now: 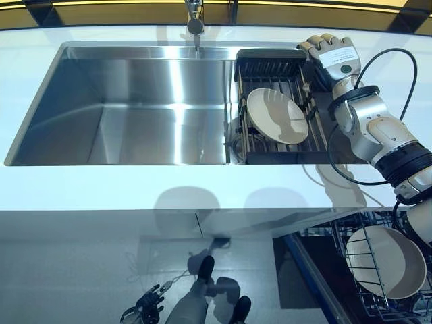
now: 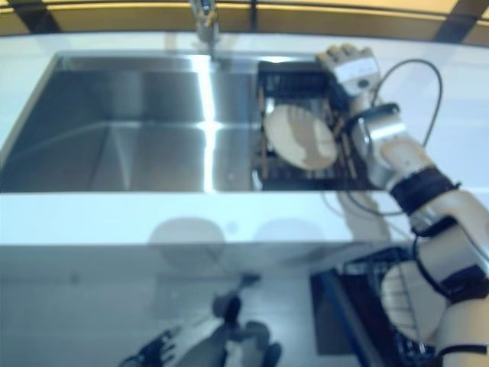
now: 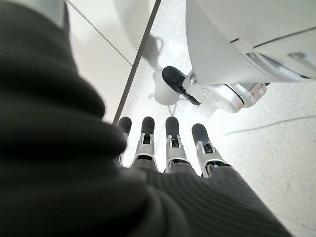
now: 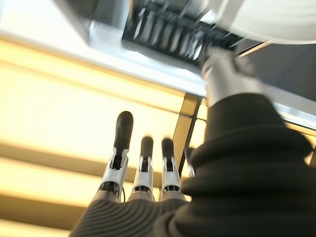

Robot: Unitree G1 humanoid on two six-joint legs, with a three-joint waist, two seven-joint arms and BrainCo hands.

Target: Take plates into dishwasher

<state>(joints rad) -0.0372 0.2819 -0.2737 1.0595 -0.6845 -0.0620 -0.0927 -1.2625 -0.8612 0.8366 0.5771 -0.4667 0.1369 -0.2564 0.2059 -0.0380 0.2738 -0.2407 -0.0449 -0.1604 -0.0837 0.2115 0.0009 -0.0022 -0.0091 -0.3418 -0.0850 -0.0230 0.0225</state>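
A cream plate [image 1: 277, 116] leans in the black dish rack [image 1: 270, 67] at the right end of the sink. My right hand [image 1: 331, 54] hovers over the rack's far right corner, beside the plate and not touching it. In the right wrist view its fingers [image 4: 143, 158] are straight and hold nothing, with the plate [image 4: 276, 19] and rack [image 4: 168, 37] beyond them. A second cream plate [image 1: 385, 260] stands in the dishwasher rack [image 1: 337, 233] at lower right. My left hand [image 1: 142, 310] hangs low near the floor, fingers [image 3: 173, 143] straight and empty.
The steel sink basin [image 1: 135, 101] spans the left and centre, with a faucet [image 1: 195, 23] at its back edge. A white counter [image 1: 101, 189] runs along the front. The open dishwasher's door edge [image 1: 307, 277] juts out below the counter.
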